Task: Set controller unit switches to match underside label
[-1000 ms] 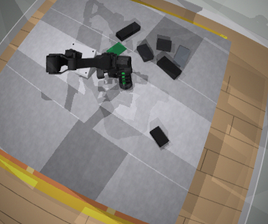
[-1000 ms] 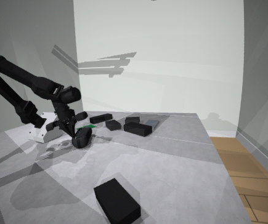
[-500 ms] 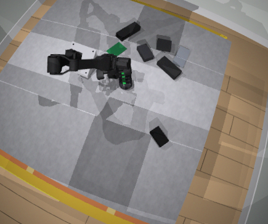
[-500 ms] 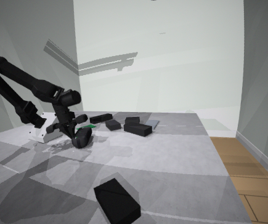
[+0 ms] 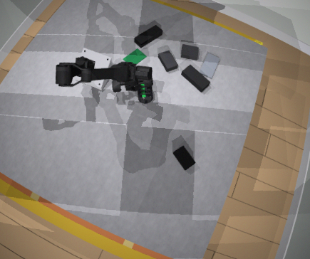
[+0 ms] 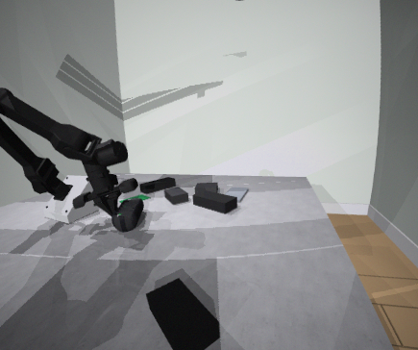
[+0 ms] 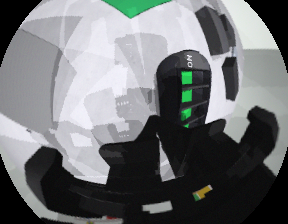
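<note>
The dark grey controller unit [image 5: 145, 93] [image 6: 130, 214] [image 7: 187, 92] lies on the bench with its top up. A row of rocker switches shows on it, several with green visible. My gripper [image 5: 139, 85] [image 6: 113, 210] [image 7: 152, 117] is shut and holds nothing. Its closed fingertips are low at the unit's near end, by the edge of the switch row. I cannot tell if they touch a switch. The underside label is hidden.
A flat green plate [image 5: 135, 56] [image 6: 137, 197] lies just behind the unit. Several black blocks [image 5: 148, 35] [image 5: 167, 60] [image 5: 195, 77] and a pale plate [image 5: 210, 65] lie at the back right. One black block [image 5: 184, 157] [image 6: 183, 310] lies alone nearer the front. The arm's white base plate [image 5: 96, 58] is at the left.
</note>
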You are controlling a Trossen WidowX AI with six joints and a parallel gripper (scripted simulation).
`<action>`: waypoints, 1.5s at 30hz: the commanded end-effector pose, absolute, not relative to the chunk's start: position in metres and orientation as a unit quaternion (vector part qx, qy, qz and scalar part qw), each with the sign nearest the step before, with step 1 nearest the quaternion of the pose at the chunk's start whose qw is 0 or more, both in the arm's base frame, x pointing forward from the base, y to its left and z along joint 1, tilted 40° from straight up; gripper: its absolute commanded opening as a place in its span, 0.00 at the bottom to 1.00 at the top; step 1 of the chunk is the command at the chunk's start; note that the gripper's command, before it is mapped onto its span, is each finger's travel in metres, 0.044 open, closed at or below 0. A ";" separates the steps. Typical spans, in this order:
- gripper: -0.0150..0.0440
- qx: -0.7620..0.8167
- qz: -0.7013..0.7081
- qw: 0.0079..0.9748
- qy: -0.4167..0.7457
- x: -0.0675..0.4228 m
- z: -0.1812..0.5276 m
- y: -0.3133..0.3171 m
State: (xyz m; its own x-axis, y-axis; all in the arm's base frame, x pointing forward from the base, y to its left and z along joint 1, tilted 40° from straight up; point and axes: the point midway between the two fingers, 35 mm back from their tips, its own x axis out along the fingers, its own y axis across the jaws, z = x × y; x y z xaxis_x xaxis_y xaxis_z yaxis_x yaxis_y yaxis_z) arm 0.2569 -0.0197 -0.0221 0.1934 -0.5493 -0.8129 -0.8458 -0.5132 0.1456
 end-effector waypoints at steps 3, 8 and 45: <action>0.25 -0.754 0.435 0.173 0.461 0.265 -0.025 -0.016; 0.25 -0.754 0.435 0.173 0.461 0.271 -0.027 -0.014; 0.57 -0.751 0.436 0.172 0.465 0.268 0.049 0.049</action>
